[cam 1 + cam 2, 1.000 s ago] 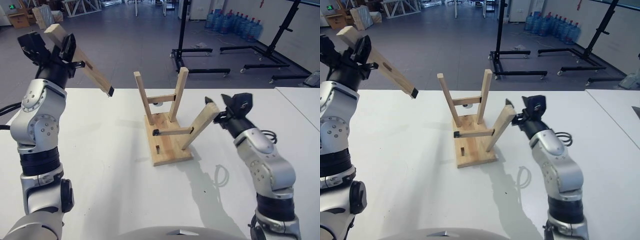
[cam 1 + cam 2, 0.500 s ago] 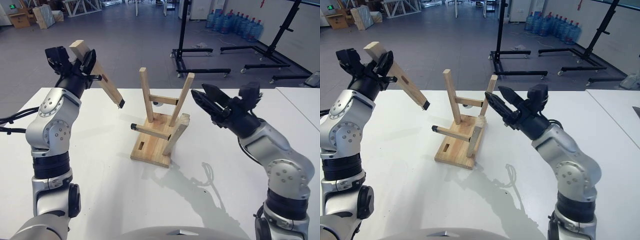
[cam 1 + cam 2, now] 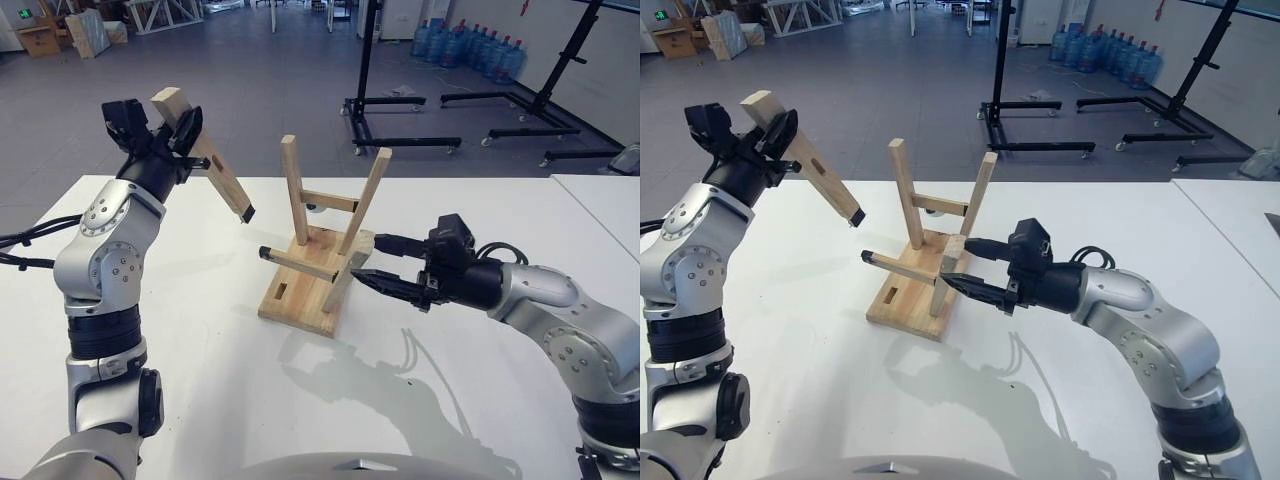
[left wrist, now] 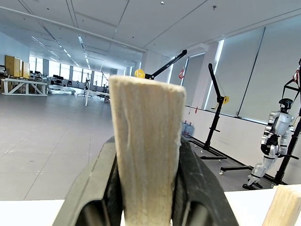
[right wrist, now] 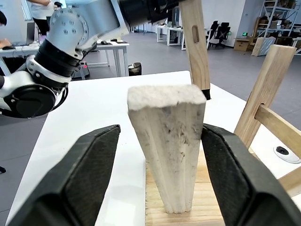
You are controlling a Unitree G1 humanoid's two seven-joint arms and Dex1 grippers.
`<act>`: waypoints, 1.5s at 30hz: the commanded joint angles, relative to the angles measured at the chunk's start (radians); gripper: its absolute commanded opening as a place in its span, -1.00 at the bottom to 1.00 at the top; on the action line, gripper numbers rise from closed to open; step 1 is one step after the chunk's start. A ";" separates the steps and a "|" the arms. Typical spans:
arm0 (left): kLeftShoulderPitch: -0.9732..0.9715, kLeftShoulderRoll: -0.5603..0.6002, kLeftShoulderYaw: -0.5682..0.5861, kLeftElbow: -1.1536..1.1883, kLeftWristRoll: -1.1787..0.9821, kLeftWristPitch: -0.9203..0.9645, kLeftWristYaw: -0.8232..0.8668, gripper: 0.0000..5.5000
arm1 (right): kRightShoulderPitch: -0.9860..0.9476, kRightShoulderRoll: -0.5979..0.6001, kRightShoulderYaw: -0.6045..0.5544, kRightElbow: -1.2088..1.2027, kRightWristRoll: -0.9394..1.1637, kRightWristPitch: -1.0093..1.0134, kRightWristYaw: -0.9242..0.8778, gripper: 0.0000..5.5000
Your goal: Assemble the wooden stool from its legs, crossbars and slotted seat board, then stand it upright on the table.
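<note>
The left end effector (image 3: 160, 125) is clamped on one end of a loose leg (image 3: 210, 165), held high over the far left of the worktop (image 3: 200, 390). The leg slopes down to the right, its dark-tipped end in the air well apart from the rest of the stool.

At the centre the seat board (image 3: 322, 318) lies flat. Two legs (image 3: 293, 190) rise from its far side, joined by a crossbar (image 3: 325, 200). A third leg (image 3: 345, 278) stands at its near right corner, with a second crossbar (image 3: 298, 263) jutting left, its end free. An empty slot (image 3: 283, 292) shows at the near left.

The right end effector (image 3: 368, 256) is spread open around the top of the third leg, with a gap on either side in the right wrist view.

The wood looks stiff and light. The joints are probably only push-fit, so a sideways knock could pull them apart or slide the board. Flat faces near a leg's end offer the best hold, though smooth wood may pivot between two fingers.
</note>
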 commanded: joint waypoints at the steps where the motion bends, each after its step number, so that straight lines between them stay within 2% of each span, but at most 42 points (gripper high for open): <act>1: -0.010 -0.013 -0.009 -0.005 0.004 0.020 -0.016 -0.61 | -0.006 0.017 0.027 0.018 -0.062 -0.044 0.005 0.11; 4: -0.008 -0.018 -0.015 -0.004 0.009 0.027 -0.023 -0.61 | 0.004 0.041 0.052 0.026 -0.122 -0.081 -0.016 0.11; 10: 0.036 -0.020 -0.006 -0.043 -0.005 0.076 -0.018 -0.61 | 0.037 0.094 0.066 0.004 -0.151 -0.109 -0.050 -0.24; 13: 0.096 -0.043 -0.011 -0.107 -0.031 0.129 0.002 -0.61 | 0.070 0.115 0.071 -0.024 -0.150 -0.108 -0.076 -0.25; 15: 0.150 -0.093 0.040 -0.152 -0.131 0.209 0.055 -0.61 | 0.098 0.129 0.065 -0.048 -0.144 -0.102 -0.102 -0.25; 18: 0.218 -0.108 0.109 -0.168 -0.214 0.290 0.112 -0.61 | 0.147 0.147 0.051 -0.077 -0.129 -0.097 -0.135 -0.25; 27: 0.236 -0.209 0.168 -0.139 -0.349 0.356 0.244 -0.61 | 0.162 0.162 0.053 -0.092 -0.115 -0.090 -0.158 -0.25; 34: 0.258 -0.132 0.122 -0.153 -0.287 0.342 0.217 -0.61 | 0.169 0.164 0.066 -0.095 -0.124 -0.094 -0.157 -0.25; 39: 0.273 -0.070 0.062 -0.173 -0.187 0.280 0.127 -0.61 | 0.174 0.167 0.070 -0.099 -0.127 -0.097 -0.164 -0.25; 42: 0.300 -0.081 0.013 -0.190 -0.134 0.222 0.078 -0.61 | 0.177 0.172 0.076 -0.102 -0.132 -0.099 -0.170 -0.25; 45: 0.349 -0.155 -0.010 -0.200 -0.105 0.110 0.045 -0.61 | 0.176 0.178 0.084 -0.103 -0.138 -0.099 -0.175 -0.25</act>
